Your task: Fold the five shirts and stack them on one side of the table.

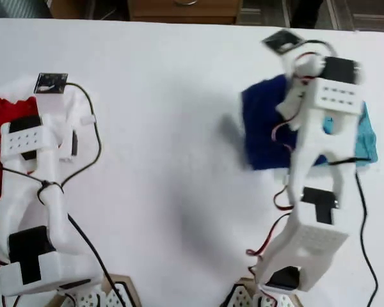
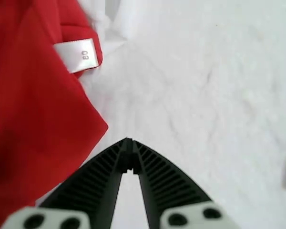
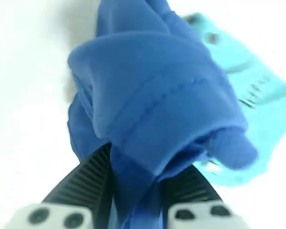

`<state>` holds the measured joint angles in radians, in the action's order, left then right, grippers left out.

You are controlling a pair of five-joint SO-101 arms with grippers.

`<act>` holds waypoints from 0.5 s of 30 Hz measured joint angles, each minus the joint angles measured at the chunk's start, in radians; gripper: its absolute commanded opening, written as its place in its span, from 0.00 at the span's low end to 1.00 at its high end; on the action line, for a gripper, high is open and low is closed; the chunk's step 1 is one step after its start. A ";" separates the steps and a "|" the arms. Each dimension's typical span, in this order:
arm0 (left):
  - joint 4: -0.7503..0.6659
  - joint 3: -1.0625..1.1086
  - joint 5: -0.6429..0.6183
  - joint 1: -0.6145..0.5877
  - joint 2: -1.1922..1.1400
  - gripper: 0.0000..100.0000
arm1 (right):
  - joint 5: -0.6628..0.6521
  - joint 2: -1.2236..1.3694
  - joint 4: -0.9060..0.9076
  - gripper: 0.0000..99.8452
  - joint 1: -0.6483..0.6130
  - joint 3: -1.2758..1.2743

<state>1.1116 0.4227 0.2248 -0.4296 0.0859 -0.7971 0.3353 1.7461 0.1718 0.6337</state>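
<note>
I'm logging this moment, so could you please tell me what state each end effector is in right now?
Left end effector: closed, holding nothing.
Right end effector: closed on the blue shirt.

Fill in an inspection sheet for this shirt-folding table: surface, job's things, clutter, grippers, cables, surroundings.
Surface: plain white table top.
Job's things: red cloth shirt on the left arm's side, next to white fleecy fabric; dark blue cloth shirt bunched on the right arm's side; light turquoise shirt against it.
Clutter: nothing seen.
Grippers: left gripper shut, empty, over the white fleecy fabric; right gripper shut on the dark blue cloth shirt.
Cables: black cable looped along the left arm; red wires beside the right arm.
Surroundings: wooden cabinet beyond the table's far edge.
</note>
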 measured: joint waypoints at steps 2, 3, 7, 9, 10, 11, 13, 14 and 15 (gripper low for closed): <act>-0.002 0.000 0.000 0.000 0.000 0.03 | -0.037 0.000 0.000 0.02 0.061 0.028; -0.002 0.000 0.000 0.000 0.000 0.03 | -0.055 0.000 0.000 0.02 0.091 0.038; -0.002 0.000 0.000 0.000 0.000 0.03 | -0.112 0.000 -0.018 0.02 0.164 0.049; -0.002 0.000 0.000 0.000 0.000 0.03 | -0.137 0.015 -0.034 0.02 0.189 0.058; -0.002 0.000 0.000 0.000 0.000 0.03 | -0.149 0.034 -0.046 0.02 0.199 0.069; -0.002 0.000 0.000 0.000 0.000 0.03 | -0.163 0.061 -0.060 0.02 0.212 0.080; -0.002 0.000 0.000 0.000 0.000 0.03 | -0.178 0.129 -0.098 0.02 0.230 0.107; -0.002 0.000 0.000 0.000 0.000 0.03 | -0.181 0.169 -0.114 0.02 0.236 0.129; -0.002 0.000 0.000 0.000 0.000 0.03 | -0.184 0.207 -0.121 0.02 0.241 0.155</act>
<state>1.1101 0.4227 0.2248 -0.4296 0.0859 -0.9812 0.5424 1.6249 0.4127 0.7887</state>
